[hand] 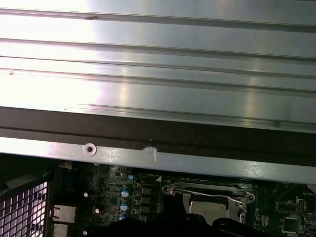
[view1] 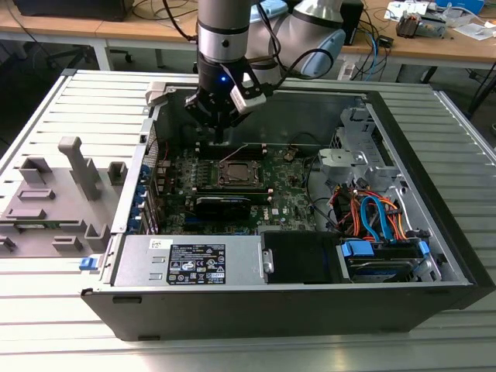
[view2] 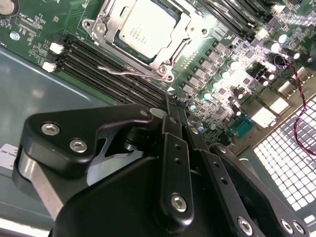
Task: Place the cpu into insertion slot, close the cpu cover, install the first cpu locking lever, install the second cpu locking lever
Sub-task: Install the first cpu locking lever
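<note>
I see the end effector (view1: pixel 220 133) hanging inside the open computer case (view1: pixel 434 256), near the case's far wall and just behind the socket. In the second wrist view its two black fingers (view2: pixel 175 148) are pressed close together with nothing between them, so it is narrow and holds nothing. The cpu (view2: pixel 143 29) sits flat in the insertion slot (view2: pixel 170 34), and its silvery top shows through the square window of the cpu cover (view2: pixel 101 27), which lies down flat around it. A thin metal lever (view2: pixel 123 73) runs along one side of the cover, close to the long black memory slots (view2: pixel 94 64). In the first wrist view I see the cover (hand: pixel 210 190) with a wire lever along its edge, on the green board (hand: pixel 286 212). The case lies on its side on the ribbed grey counter (view1: pixel 46 310). A grey plastic stand (view1: pixel 54 194) sits near the counter's edge at the exterior view's left, right beside the case.
</note>
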You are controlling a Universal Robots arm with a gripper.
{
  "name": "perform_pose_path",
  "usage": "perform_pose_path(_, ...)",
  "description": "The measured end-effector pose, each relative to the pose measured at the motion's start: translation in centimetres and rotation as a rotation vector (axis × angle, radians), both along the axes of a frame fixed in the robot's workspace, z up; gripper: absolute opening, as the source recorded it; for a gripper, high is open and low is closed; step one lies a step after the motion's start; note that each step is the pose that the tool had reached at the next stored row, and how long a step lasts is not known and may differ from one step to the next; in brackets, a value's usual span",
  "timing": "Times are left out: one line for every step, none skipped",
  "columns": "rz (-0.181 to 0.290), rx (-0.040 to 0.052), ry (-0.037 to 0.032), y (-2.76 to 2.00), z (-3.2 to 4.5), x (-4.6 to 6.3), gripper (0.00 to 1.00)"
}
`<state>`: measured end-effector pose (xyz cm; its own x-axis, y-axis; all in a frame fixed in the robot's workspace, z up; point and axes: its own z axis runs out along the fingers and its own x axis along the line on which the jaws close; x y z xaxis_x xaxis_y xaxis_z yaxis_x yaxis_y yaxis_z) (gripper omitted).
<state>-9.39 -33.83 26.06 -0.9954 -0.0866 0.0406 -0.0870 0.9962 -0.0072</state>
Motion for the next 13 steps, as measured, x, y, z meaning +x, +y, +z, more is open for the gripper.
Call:
perform_pose_path(0.0, 0.0, 0.0, 0.0, 0.0, 0.0, 0.11)
perform_pose_path(0.0, 0.0, 0.0, 0.0, 0.0, 0.1, 0.11)
perform_pose_path(0.0, 0.0, 0.0, 0.0, 0.0, 0.2, 0.11)
perform_pose_path(0.0, 0.0003, -0.0002, 0.0, -0.04, 0.3, 0.11)
perform_pose_path(0.0, 0.0001, -0.0001, 0.0, -0.11, 0.4, 0.11)
perform_pose_path(0.001, 0.0, 0.0, 0.0, -0.27, 0.4, 0.11)
perform_pose_path(0.001, 0.0, 0.0, 0.0, -0.44, 0.4, 0.11)
perform_pose_path(0.001, 0.0, 0.0, 0.0, -0.82, 0.5, 0.11)
perform_pose_path(0.001, -0.0001, 0.0, 0.0, -0.97, 0.5, 0.11)
perform_pose_path(0.001, 0.0, 0.0, 0.01, -1.13, 0.5, 0.11)
perform_pose_path(0.002, 0.0001, 0.0, 0.04, -1.34, 0.5, 0.11)
perform_pose_path(0.002, 0.0003, -0.0001, 0.07, -1.46, 0.5, 0.11)
perform_pose_path(0.002, 0.0005, 0.0, 0.13, -1.65, 0.5, 0.11)
